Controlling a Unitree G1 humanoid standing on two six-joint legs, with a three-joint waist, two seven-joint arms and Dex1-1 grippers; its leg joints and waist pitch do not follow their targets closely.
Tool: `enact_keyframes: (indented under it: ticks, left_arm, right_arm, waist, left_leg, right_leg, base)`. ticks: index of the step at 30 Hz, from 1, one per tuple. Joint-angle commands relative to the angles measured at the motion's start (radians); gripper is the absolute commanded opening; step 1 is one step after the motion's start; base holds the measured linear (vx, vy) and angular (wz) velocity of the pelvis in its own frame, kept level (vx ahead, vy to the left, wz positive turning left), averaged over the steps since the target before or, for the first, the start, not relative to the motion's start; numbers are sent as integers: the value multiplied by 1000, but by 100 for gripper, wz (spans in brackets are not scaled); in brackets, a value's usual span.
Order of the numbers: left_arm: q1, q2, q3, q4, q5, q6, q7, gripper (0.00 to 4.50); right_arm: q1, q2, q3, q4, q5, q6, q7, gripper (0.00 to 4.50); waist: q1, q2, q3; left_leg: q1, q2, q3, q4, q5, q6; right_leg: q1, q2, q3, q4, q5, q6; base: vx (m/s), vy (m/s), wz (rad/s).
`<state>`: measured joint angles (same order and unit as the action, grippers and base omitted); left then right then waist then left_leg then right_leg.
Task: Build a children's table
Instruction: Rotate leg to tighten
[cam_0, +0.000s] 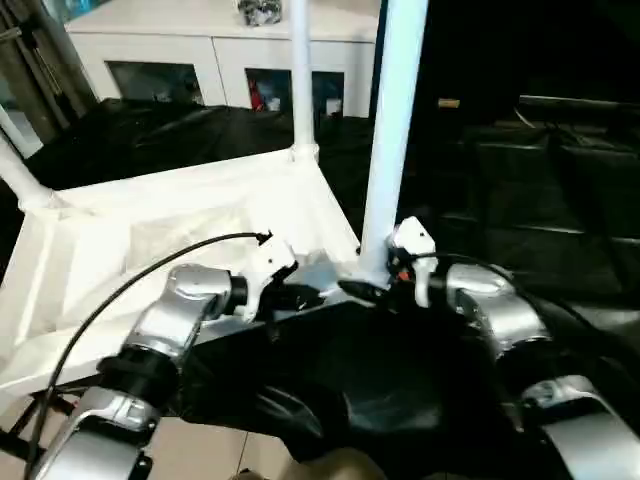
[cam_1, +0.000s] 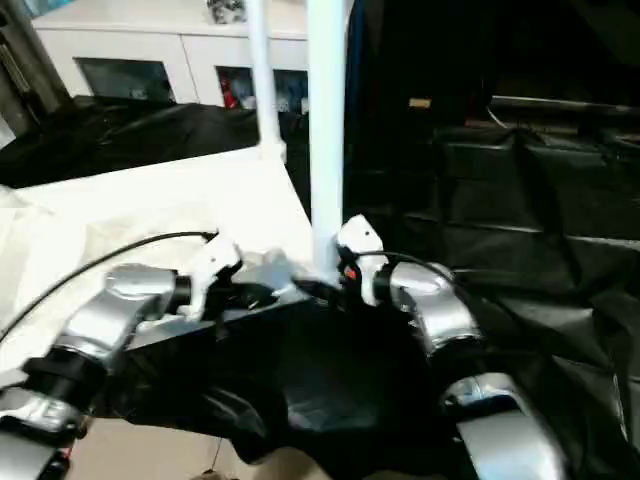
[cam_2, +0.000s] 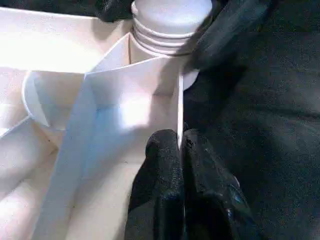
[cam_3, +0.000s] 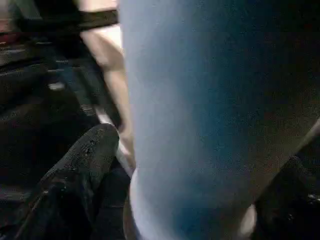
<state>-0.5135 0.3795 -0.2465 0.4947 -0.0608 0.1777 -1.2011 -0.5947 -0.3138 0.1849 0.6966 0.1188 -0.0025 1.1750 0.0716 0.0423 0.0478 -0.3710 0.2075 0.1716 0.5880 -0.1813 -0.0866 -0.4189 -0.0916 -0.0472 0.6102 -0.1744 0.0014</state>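
Left hand (cam_2: 181, 165): two black fingers pressed together on the thin white edge wall of the tabletop (cam_0: 190, 225), pinching it just short of the near corner socket.

Right hand (cam_0: 372, 290): black fingers (cam_3: 75, 175) spread, one on each side of the nearest leg (cam_0: 392, 140) at its base; whether they touch the tube cannot be told. The two hands sit near each other at the same corner, left hand on the rim, right hand at the leg.

Nearest leg: white tube, upright, seated in the corner socket (cam_2: 167, 30) directly ahead of the left hand; ribbed collar visible where it enters the socket.

Tabletop: white plastic, lying underside up with ribs showing, resting on the counter covered with a black sheet (cam_0: 560, 240); it spreads away from both hands toward the robot's left.

Second leg (cam_0: 300, 75): white tube, upright in the far corner socket, beyond the hands.

Third leg (cam_0: 18, 170): white tube, leaning, at the far-left corner, well apart from both hands.

Cabinet (cam_0: 200, 50): white, with glass doors, standing beyond the counter, farthest from the hands.
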Motion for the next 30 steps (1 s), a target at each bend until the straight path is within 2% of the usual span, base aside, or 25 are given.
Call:
enact_keyframes:
  ticks: [1,4,5,8,9,18,22,25,27,28,29,30]
  left_arm:
    - [3,12,-20,-43,-37,-14,-74,0]
    - [6,30,-16,-55,-51,-5,-108,0]
    - [6,36,-16,-56,-53,-5,-119,0]
    - [5,47,-18,-55,-52,-11,-143,0]
    - [5,52,-22,-54,-50,-14,-156,0]
    - [8,45,-21,-37,-36,-34,-128,0]
    - [2,23,-13,-22,-27,-40,-78,0]
    - [-15,-6,-2,11,-2,-38,7,0]
    - [-37,-48,18,45,7,-31,99,0]
    - [-39,-52,19,47,8,-31,106,0]
    - [-42,-59,23,52,8,-31,121,0]
    - [-52,-77,24,63,19,-26,161,0]
  right_arm:
    - [12,-18,28,-45,24,17,81,392]
    - [23,-36,42,-72,32,36,140,392]
    - [26,-40,47,-78,33,43,152,375]
    - [38,-48,57,-103,31,56,185,358]
    - [43,-51,65,-110,25,56,193,340]
    - [58,-37,73,-124,20,69,172,273]
    - [76,-24,68,-128,18,74,133,267]
    - [79,16,37,-99,15,85,27,266]
    - [60,68,0,-32,-4,90,-132,266]
    - [59,72,-3,-27,-5,91,-144,266]
    - [55,80,-9,-15,-8,95,-171,266]
    - [44,103,-25,17,-14,102,-249,266]
  waist:
    - [3,-12,-66]
    - [8,-14,-64]
    - [9,-19,-65]
    - [13,-16,-65]
    - [15,-21,-65]
    - [18,-16,-65]
    - [17,-17,-64]
    - [16,-17,-62]
    - [11,-19,-59]
    - [9,-18,-58]
    - [9,-21,-59]
    - [6,-20,-58]
  left_leg:
    - [5,13,10,-64,-213,91]
    - [6,15,9,-66,-220,80]
    - [5,15,10,-66,-209,78]
    - [6,15,10,-65,-194,77]
    - [5,14,11,-64,-188,77]
    - [6,13,9,-65,-197,63]
    - [5,13,9,-65,-195,60]
    - [7,12,8,-69,-218,50]
    - [10,9,7,-71,-241,30]
    - [11,9,7,-72,-250,24]
    - [11,8,5,-73,-257,15]
    - [10,8,5,-74,-259,13]
  right_leg:
    - [58,-32,23,-64,-162,-271]
    - [58,-34,26,-66,-192,-262]
    - [58,-33,26,-65,-182,-261]
    - [57,-33,26,-62,-166,-263]
    - [59,-33,26,-62,-160,-263]
    - [59,-34,26,-63,-182,-253]
    - [59,-33,27,-63,-170,-254]
    - [58,-34,27,-68,-218,-240]
    - [55,-36,28,-76,-288,-218]
    - [52,-37,29,-78,-308,-215]
    - [56,-38,28,-81,-340,-200]
    - [53,-38,28,-82,-352,-191]
  base:
    - [0,0,0]
    - [0,0,0]
    - [0,0,0]
    - [0,0,0]
    - [0,0,0]
    - [0,0,0]
    - [0,0,0]
    - [0,0,0]
    - [0,0,0]
    - [0,0,0]
    - [0,0,0]
    - [0,0,0]
